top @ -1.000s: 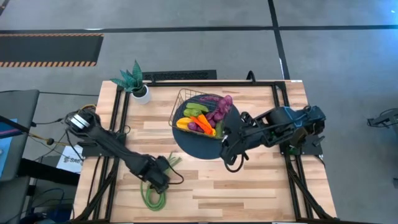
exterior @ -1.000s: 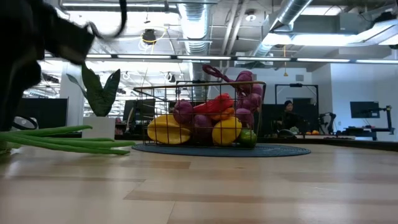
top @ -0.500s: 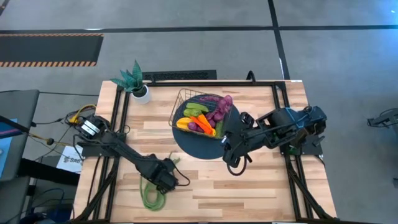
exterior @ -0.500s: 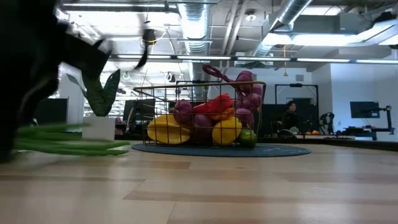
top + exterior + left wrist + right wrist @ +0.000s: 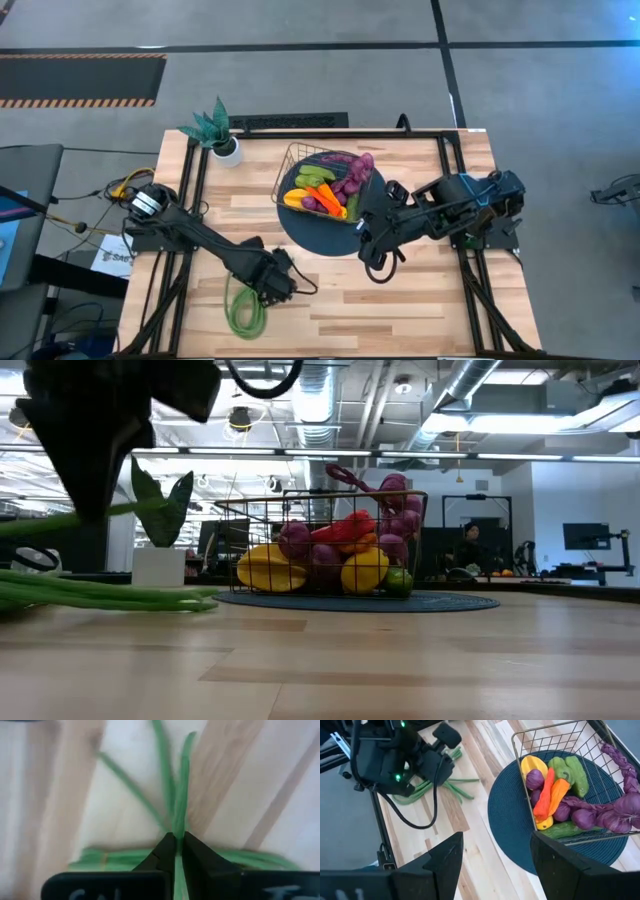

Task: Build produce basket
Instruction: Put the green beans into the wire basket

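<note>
Starting at the left of the high view, your left arm reaches from the table's left edge toward the lower middle of the frame. Your left gripper (image 5: 278,283) is clenched on the long green beans (image 5: 243,310), and the left wrist view shows its 2 dark fingers (image 5: 196,862) pinching 1 green strand between them. The rest of the bundle lies in a loop on the wooden table (image 5: 420,300), just below and left of the gripper. In the low view, the beans (image 5: 110,596) stretch along the tabletop at the left edge of the frame.

At the upper left corner of the table stands a spiky green plant (image 5: 212,128) in a white pot.

At the centre of the high view, the wire basket (image 5: 300,157) sits on a dark blue round mat (image 5: 320,235). You can see produce inside it: a yellow fruit (image 5: 293,198), green pieces (image 5: 314,176), an orange pepper (image 5: 330,195) and a purple onion string (image 5: 356,172) draped over the basket's right side.

To the right, your right arm comes in from the table's right edge. Your right gripper (image 5: 372,250) hangs over the mat's lower right rim with its fingers spread apart, grasping nothing.
</note>
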Controlling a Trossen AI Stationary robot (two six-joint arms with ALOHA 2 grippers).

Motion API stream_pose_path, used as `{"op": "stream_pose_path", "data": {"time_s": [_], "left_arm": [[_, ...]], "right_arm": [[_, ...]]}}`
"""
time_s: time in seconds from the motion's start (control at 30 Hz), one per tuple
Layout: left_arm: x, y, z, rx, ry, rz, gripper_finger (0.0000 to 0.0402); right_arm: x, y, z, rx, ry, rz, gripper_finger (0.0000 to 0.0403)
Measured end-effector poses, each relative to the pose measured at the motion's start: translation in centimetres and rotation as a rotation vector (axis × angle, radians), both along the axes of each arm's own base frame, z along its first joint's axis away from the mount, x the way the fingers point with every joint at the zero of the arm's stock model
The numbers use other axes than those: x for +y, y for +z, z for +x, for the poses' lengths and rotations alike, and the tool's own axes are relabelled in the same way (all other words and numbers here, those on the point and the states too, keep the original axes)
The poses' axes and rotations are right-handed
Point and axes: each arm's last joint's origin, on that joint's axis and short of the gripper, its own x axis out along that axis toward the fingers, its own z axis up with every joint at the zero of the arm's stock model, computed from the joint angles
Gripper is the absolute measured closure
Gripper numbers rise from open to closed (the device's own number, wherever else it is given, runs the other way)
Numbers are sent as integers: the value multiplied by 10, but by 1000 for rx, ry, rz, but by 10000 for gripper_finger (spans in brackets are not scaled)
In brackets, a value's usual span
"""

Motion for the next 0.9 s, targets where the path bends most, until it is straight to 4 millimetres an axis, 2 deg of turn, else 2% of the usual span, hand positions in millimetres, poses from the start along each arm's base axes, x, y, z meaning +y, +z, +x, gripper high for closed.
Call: {"op": "stream_pose_path", "data": {"time_s": [0.1, 0.23, 0.5, 0.7, 0.9], "left_arm": [[-2, 8, -4, 35, -13, 33, 398], [-6, 8, -7, 43, -56, 39, 379], [-9, 7, -4, 9, -82, 9, 289], [-6, -10, -7, 19, 3, -11, 220], [-1, -23, -11, 30, 35, 2, 188]], "right_arm": [[0, 0, 0, 0, -1, 1, 155], [0, 0, 0, -1, -3, 2, 155], [0, 0, 0, -1, -2, 2, 155], [4, 0, -2, 1, 18, -4, 155], [8, 0, -3, 2, 33, -6, 155]]}}
